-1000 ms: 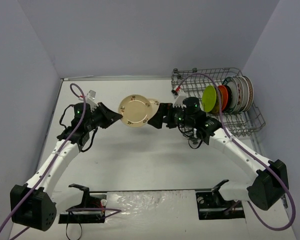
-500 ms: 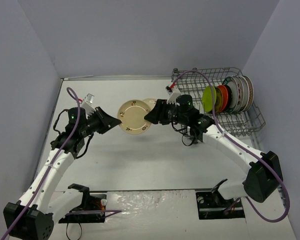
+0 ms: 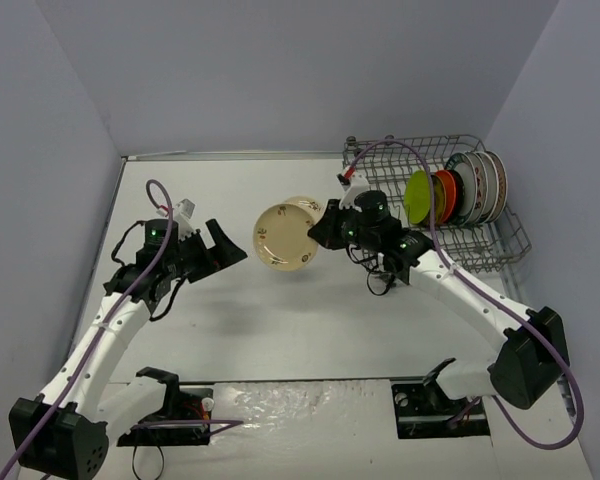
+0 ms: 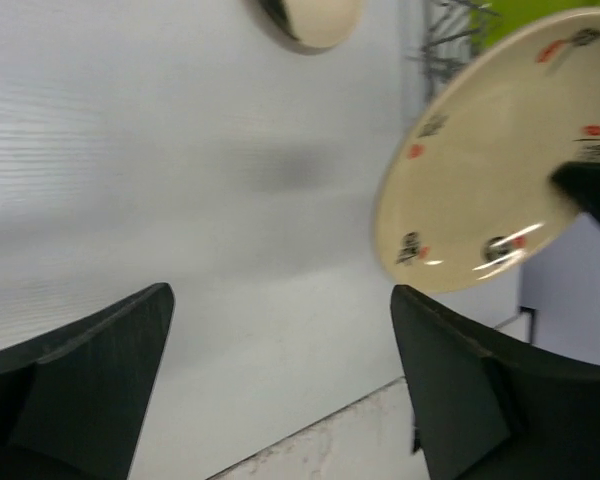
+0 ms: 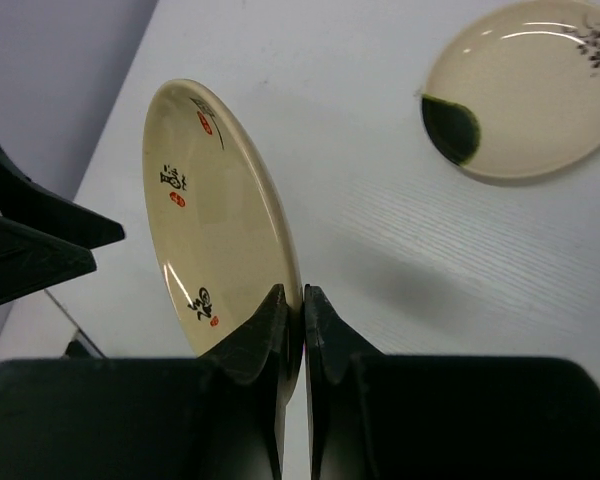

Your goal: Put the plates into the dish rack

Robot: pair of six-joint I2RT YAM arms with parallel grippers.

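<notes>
A cream plate [image 3: 283, 237] with small red and black marks hangs tilted above the table, and my right gripper [image 3: 316, 232] is shut on its right rim. The right wrist view shows that cream plate [image 5: 215, 215] edge-on, with the right gripper [image 5: 296, 292] pinching its rim. My left gripper [image 3: 228, 243] stands open just left of the plate, apart from it. In the left wrist view the left gripper [image 4: 280, 295] has nothing between its fingers, with the plate [image 4: 480, 190] ahead to the right. The dish rack [image 3: 500, 240] at the back right holds a lime-green plate [image 3: 418, 197], an orange plate [image 3: 443, 195] and white patterned plates [image 3: 480, 187] standing on edge.
A second cream plate [image 5: 525, 90] with a dark green patch lies flat on the table behind the held one, partly hidden in the top view [image 3: 305, 204]. Grey walls close in the table on three sides. Purple cables loop along both arms.
</notes>
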